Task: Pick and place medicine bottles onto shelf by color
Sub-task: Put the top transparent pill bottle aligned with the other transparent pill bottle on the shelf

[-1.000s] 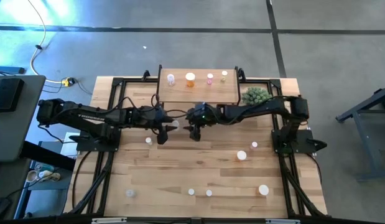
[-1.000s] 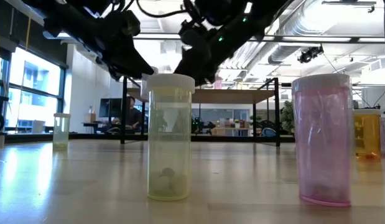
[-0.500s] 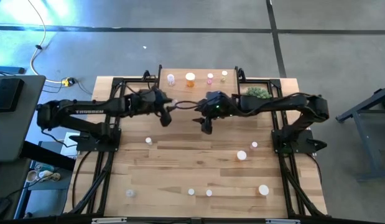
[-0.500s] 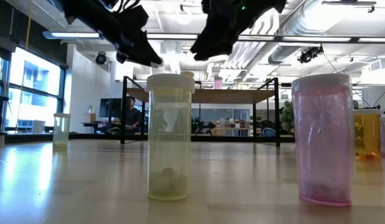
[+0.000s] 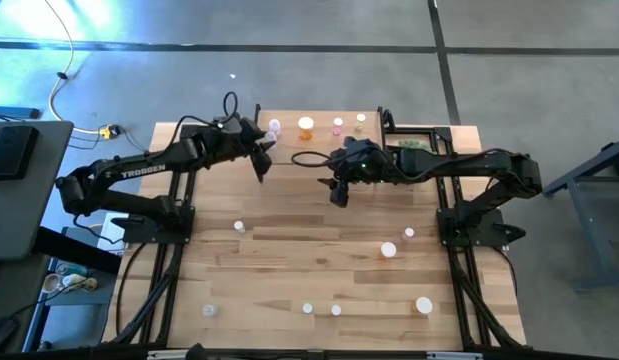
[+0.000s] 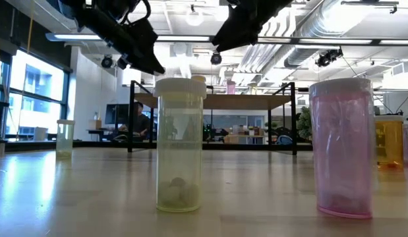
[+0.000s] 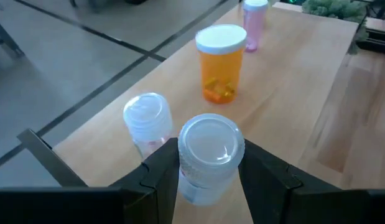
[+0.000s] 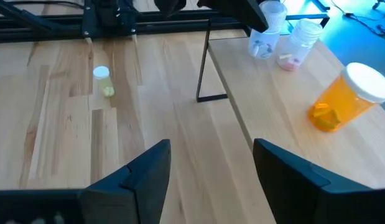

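Shelf [image 5: 319, 150] is sitting at the far edge of the table [image 5: 289, 260], a small light-wood board on thin black legs, and I am working over it with both arms. My left gripper [image 7: 208, 177] is clamping a clear bottle with a white cap [image 7: 211, 155], one finger [image 7: 161, 180] pressing on each side of its body, and I am holding it above the shelf's left end. Just beside it another clear bottle [image 7: 147, 121] is standing on the shelf near the corner. Farther along the board an orange bottle [image 7: 221, 62] is standing upright, then a pink bottle [image 7: 254, 22], and a pale yellow-green one [image 5: 360, 119] is showing past it in the high view. A green spiky plant [image 7: 332, 6] is sitting beyond the shelf's right end.

My right gripper [image 8: 208, 171] is hovering over the front edge of the shelf near its middle, its fingers [image 8: 148, 177] standing apart with nothing between them. Through its wrist camera I am seeing the orange bottle [image 8: 347, 96] tilted in the picture, the two clear bottles by my other arm, and a small yellow-green bottle [image 8: 102, 81] standing well apart down on the table.

More bottles are scattered across the near half of the table in the high view. In the low view a yellow-green bottle [image 6: 180, 145] and a pink bottle [image 6: 342, 148] are standing upright close to the camera, with an orange one [image 6: 389, 141] just behind the pink.
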{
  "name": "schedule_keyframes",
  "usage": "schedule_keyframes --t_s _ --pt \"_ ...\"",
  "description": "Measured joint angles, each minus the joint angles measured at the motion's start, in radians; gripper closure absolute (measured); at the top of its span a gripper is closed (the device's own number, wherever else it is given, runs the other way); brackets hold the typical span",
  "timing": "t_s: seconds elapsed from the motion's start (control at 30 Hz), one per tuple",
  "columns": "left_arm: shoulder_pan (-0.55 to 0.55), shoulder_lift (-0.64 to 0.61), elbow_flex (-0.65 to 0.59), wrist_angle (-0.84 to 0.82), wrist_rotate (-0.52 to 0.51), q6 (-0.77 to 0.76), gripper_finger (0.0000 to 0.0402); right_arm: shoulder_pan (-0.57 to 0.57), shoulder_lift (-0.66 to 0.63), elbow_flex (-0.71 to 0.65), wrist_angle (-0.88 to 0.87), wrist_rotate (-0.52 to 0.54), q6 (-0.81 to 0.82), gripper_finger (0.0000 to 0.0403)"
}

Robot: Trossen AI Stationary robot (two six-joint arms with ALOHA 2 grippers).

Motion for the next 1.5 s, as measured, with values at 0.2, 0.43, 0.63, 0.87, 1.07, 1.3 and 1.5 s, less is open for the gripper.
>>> schedule_keyframes --t_s 0.2,0.43,0.63,0.87,1.07,1.3,1.5 --pt "0.009 0.0 0.072 -0.079 0.062 -0.014 0.0264 0.0 0.0 0.0 0.0 0.002 0.0 0.0182" --pt "0.012 0.055 0.082 -0.136 0.081 -0.031 0.0264 0.0 0.0 0.0 0.0 0.003 0.0 0.0182" --pt "0.014 0.106 0.085 -0.107 0.072 -0.019 0.0264 0.0 0.0 0.0 0.0 0.003 0.0 0.0182" --pt "0.018 0.106 0.085 -0.113 0.031 -0.043 0.0264 0.0 0.0 0.0 -0.023 0.003 0.0 0.0182" --pt "0.024 0.107 0.084 -0.114 0.022 -0.068 0.0263 0.0 0.0 0.0 -0.029 0.003 0.0 0.0183" --pt "0.03 0.107 0.084 -0.117 0.026 -0.096 0.0258 0.0 0.0 0.0 -0.029 0.003 0.0 0.0182" --pt "0.031 0.113 0.077 -0.127 0.019 -0.095 0.0222 0.0 0.0 0.0 -0.032 0.002 0.0 0.0182"
